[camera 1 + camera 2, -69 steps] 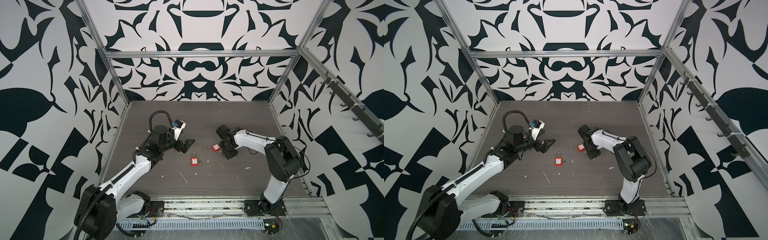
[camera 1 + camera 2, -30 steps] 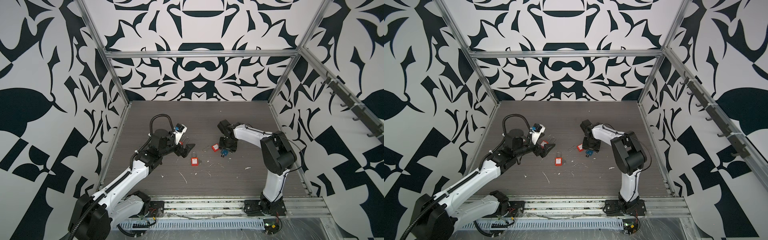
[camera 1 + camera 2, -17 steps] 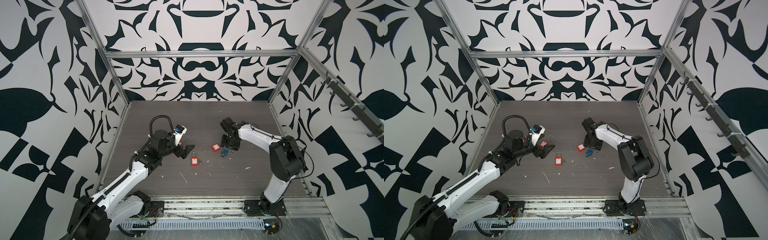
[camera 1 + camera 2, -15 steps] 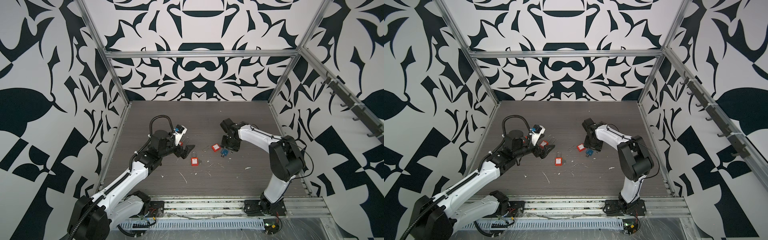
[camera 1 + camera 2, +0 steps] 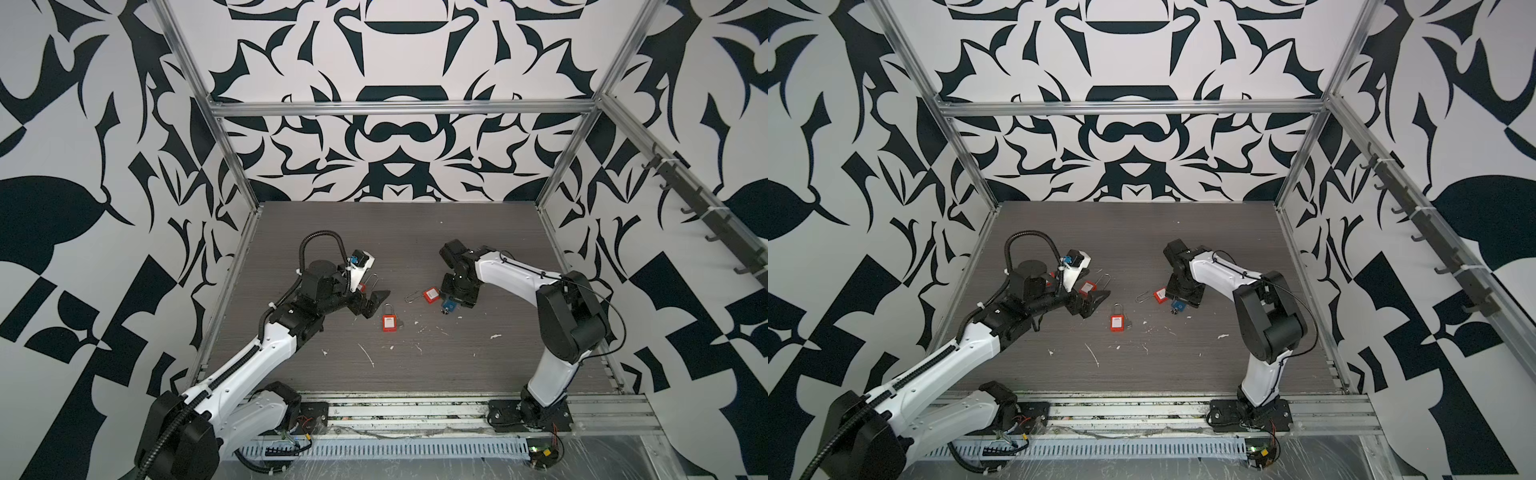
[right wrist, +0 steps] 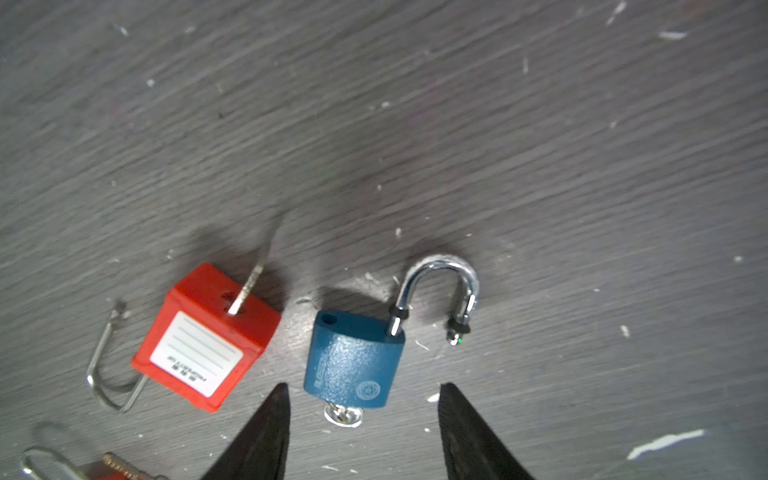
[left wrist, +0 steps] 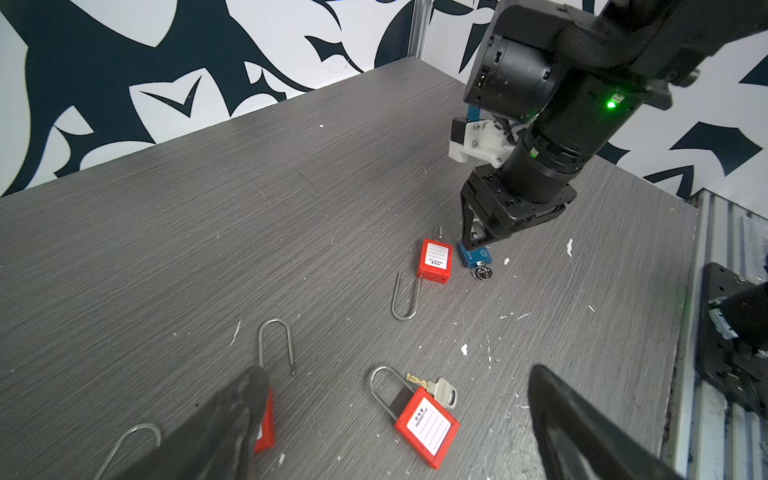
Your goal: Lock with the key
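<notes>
A blue padlock (image 6: 353, 365) lies flat on the grey table (image 6: 540, 145), its chrome shackle (image 6: 440, 274) swung open and a key (image 6: 344, 413) in its bottom end. My right gripper (image 6: 362, 386) points straight down over it, open, with one fingertip on each side of the padlock's key end and clear of it. In both top views the blue padlock (image 5: 449, 306) (image 5: 1177, 306) peeks out under that gripper. My left gripper (image 7: 397, 372) hovers open above a red padlock (image 7: 428, 424) with its shackle closed and a loose silver key (image 7: 440, 390) beside it.
A second red padlock (image 6: 203, 336) with an open shackle lies just beside the blue one. A third red padlock (image 5: 1087, 287) lies under my left finger (image 7: 232, 415). White scraps (image 5: 368, 355) lie on the table.
My right gripper has turned while it stayed over the blue padlock. The left arm has barely moved.
</notes>
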Available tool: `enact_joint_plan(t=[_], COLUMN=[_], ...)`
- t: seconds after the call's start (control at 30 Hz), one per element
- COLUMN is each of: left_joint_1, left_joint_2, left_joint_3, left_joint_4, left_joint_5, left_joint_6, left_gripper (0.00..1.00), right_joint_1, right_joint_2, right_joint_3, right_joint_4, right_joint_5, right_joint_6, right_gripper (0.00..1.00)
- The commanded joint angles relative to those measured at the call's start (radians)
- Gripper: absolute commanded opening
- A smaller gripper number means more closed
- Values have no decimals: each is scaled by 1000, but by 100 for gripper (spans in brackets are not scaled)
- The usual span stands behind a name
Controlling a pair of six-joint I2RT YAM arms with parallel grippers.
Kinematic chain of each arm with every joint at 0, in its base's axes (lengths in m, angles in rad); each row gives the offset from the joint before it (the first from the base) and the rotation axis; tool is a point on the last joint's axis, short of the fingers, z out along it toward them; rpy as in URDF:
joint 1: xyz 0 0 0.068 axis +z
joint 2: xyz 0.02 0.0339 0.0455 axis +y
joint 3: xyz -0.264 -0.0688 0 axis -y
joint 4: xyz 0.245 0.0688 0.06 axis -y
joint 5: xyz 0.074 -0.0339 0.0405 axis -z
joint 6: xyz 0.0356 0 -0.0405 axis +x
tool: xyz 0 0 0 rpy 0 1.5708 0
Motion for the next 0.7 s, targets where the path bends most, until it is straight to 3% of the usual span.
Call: enact_joint_plan(t=[0.0, 0.67], left_joint_1=[-4, -8], left_joint_2=[-8, 1], left_joint_3=[-23, -32], left_joint_4=[10, 23], left_joint_5=[16, 10], left_joint_6=[3, -5], left_gripper=[99, 99], right_joint_1=[6, 10], right_joint_2=[14, 63], right_joint_3=[3, 10], right_joint_4=[-1, -43], right_joint_5=[-16, -24], right_joint_6=[6, -156], right_gripper=[59, 52])
